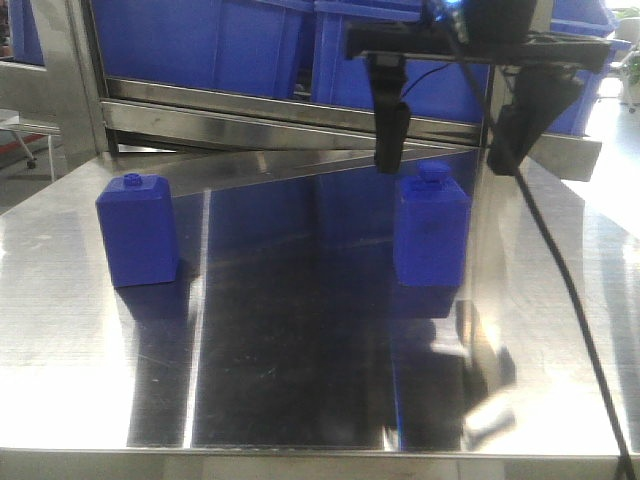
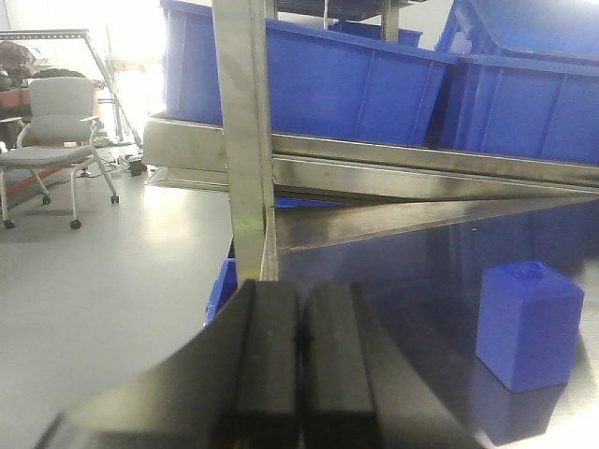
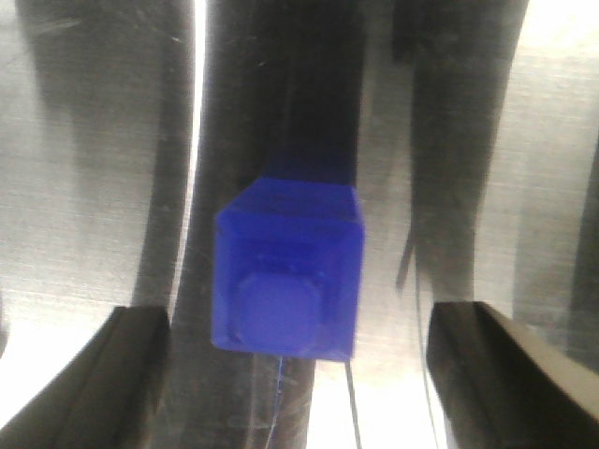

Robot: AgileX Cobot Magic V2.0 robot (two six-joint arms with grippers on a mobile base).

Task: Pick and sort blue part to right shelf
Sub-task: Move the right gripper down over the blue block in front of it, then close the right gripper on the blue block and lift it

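Observation:
The blue part (image 1: pixel 432 232), a tall narrow block with a wide round cap, stands upright on the steel table (image 1: pixel 300 380) at the right. My right gripper (image 1: pixel 455 150) hangs open just above it, one finger on each side. In the right wrist view the blue part (image 3: pixel 286 281) shows from above between the widely spread fingers (image 3: pixel 126 374), untouched. The right gripper (image 3: pixel 299 318) holds nothing. The shelf (image 1: pixel 250 125) with blue bins (image 1: pixel 200 45) stands behind the table. My left gripper (image 2: pixel 299 374) is shut and empty, raised at the table's left side.
A shorter, wider blue block with a tiny knob (image 1: pixel 138 232) stands on the table's left; it also shows in the left wrist view (image 2: pixel 529 323). A steel rack post (image 2: pixel 245 140) rises ahead of the left gripper. An office chair (image 2: pixel 51 140) stands far left.

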